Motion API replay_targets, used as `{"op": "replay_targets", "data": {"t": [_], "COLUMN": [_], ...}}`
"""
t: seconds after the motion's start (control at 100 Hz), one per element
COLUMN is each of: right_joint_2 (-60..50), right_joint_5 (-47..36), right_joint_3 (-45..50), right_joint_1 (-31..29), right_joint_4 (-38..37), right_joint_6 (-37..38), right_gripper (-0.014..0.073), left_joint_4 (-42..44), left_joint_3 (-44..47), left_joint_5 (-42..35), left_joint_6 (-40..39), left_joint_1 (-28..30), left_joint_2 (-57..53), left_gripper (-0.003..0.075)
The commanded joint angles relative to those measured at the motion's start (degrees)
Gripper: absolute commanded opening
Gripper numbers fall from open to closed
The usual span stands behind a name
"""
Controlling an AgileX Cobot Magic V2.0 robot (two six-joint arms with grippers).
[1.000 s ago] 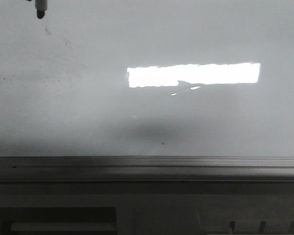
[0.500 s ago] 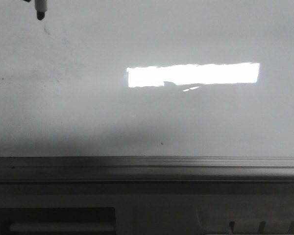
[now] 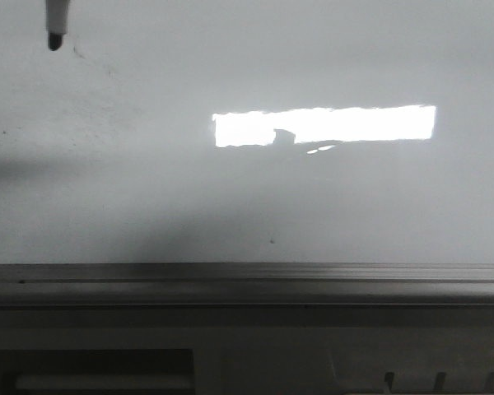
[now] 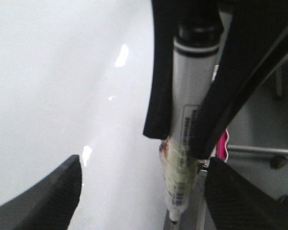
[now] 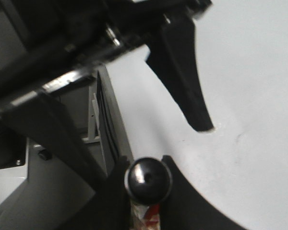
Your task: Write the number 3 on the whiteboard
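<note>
The whiteboard fills the front view, with its grey rail along the near edge. A marker's dark tip hangs at the top left, over the board. No number 3 shows, only a faint short mark beside the tip. My right gripper is shut on the marker's black end cap. In the left wrist view the white marker sits between the right arm's black fingers. My left gripper is wide open around them and holds nothing. I cannot tell if the tip touches the board.
A bright white rectangular glare lies on the board right of centre. A small dark speck sits near the rail. Below the rail is the grey robot base. The left arm's black finger reaches over the board.
In the front view the marker tip has come down and slightly left. A dim shadow has appeared on the board's left side.
</note>
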Motion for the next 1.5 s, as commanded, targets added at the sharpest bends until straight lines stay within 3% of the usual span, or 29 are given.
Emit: {"op": "replay_targets", "data": {"t": [0.0, 0.11, 0.19, 0.38, 0.79, 1.07, 1.22, 1.33, 1.49], "right_joint_2": [-0.6, -0.3, 0.2, 2.5, 7.6, 2.8, 1.1, 2.8, 5.7], "right_joint_5": [-5.9, -7.1, -8.6, -10.5, -10.5, 1.6, -0.1, -6.3, -10.9], "right_joint_3": [-1.8, -1.8, -1.8, -1.7, -1.7, -0.9, 2.8, 6.0, 6.7], "right_joint_1": [-2.9, -8.0, -12.1, -17.2, -20.1, -23.5, -23.5, -23.1, -22.4], "right_joint_4": [-0.8, -0.8, -0.8, -0.8, -4.3, -7.4, -3.4, 0.2, 0.3], "right_joint_6": [-0.1, -0.1, -0.1, -0.1, -0.1, -0.1, -0.1, -0.1, -0.1], "right_gripper": [-0.0061, -0.0061, -0.0061, -0.0061, -0.0061, -0.0040, -0.0040, -0.0040, -0.0040], "left_joint_4": [1.6, 8.3, 12.0, 13.8, 9.6, 9.2, 8.9, 8.9, 8.9], "left_joint_3": [-2.0, -1.8, -0.6, 5.2, 9.4, 9.4, 9.4, 9.4, 9.4], "left_joint_5": [-3.3, -2.2, -2.5, -2.5, -2.5, -2.5, -2.5, -2.5, -2.6], "left_joint_6": [-7.3, -16.9, -23.6, -26.9, -26.9, -26.9, -26.9, -26.9, -26.9], "left_joint_1": [0.9, 3.1, 4.8, 6.9, 6.9, 6.9, 6.9, 6.9, 6.9], "left_joint_2": [-4.6, -11.3, -16.4, -26.3, -32.3, -32.3, -32.3, -32.2, -32.2], "left_gripper": [0.0519, 0.0416, 0.0294, -0.0024, -0.0021, -0.0021, -0.0021, -0.0021, -0.0021]}}
